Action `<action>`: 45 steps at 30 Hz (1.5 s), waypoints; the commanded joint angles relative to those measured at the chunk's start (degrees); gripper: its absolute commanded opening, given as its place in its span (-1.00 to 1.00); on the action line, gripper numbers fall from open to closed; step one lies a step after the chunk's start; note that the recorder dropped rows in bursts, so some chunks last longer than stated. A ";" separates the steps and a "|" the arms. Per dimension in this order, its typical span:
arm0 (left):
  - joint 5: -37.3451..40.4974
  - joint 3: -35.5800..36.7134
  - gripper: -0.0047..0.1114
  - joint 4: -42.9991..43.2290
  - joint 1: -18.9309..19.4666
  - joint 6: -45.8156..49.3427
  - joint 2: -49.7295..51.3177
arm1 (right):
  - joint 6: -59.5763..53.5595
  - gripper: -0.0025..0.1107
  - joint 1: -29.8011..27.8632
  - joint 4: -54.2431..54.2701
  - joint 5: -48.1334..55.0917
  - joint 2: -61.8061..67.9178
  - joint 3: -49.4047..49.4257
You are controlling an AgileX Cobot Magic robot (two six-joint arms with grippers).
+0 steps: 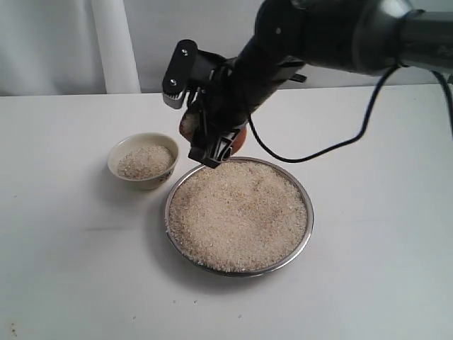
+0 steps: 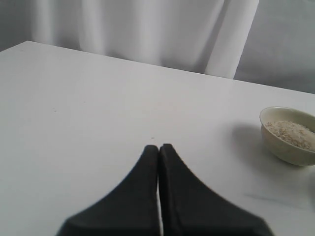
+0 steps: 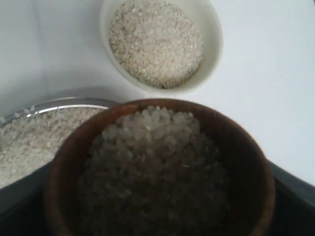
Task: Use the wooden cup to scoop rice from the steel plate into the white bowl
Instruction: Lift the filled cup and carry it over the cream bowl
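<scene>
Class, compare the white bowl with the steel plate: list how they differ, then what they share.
The plate is far wider than the bowl. The plate is shiny metal; the bowl is cream ceramic. The plate is shallow; the bowl is deeper for its width. The rice fills the plate nearly to its rim; the bowl's sits below its rim. Both are round and hold rice.

1. I am looking at a white table (image 1: 71, 269) that is filling most of the exterior view.
2. I am seeing a pale curtain (image 1: 113, 42) hanging in soft folds behind the table's far edge.
3. I am noticing a few tiny dark specks (image 1: 12, 329) lying on the table at the view's lower left corner.
</scene>
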 commanded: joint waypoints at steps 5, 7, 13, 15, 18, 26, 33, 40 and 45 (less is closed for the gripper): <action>-0.36 0.04 -0.92 -0.21 -0.08 -0.13 0.44 | 4.46 -0.96 2.75 -6.08 8.56 11.09 -19.08; -0.36 0.04 -0.92 -0.21 -0.08 -0.13 0.44 | 6.63 -0.96 3.57 -8.08 8.00 12.59 -21.52; -0.36 0.04 -0.92 -0.21 -0.08 -0.13 0.44 | 7.65 -0.96 5.41 -10.84 5.21 15.56 -23.85; -0.36 0.04 -0.92 -0.21 -0.08 -0.13 0.44 | 7.75 -0.96 6.07 -10.98 3.92 16.45 -24.51; -0.36 0.04 -0.92 -0.21 -0.08 -0.13 0.44 | 8.64 -0.96 6.96 -10.98 2.99 17.73 -25.81; -0.36 0.04 -0.92 -0.21 -0.08 -0.13 0.44 | 12.53 -0.96 8.64 -11.40 -0.23 21.46 -31.73; -0.36 0.04 -0.92 -0.21 -0.08 -0.13 0.44 | 14.99 -0.96 8.65 -11.63 -4.95 24.52 -35.32; -0.36 0.04 -0.92 -0.21 -0.08 -0.13 0.44 | 14.99 -0.96 8.65 -15.48 -11.34 26.36 -35.49; -0.36 0.04 -0.92 -0.21 -0.08 -0.13 0.44 | 14.99 -0.96 8.65 -20.54 -11.72 26.36 -35.49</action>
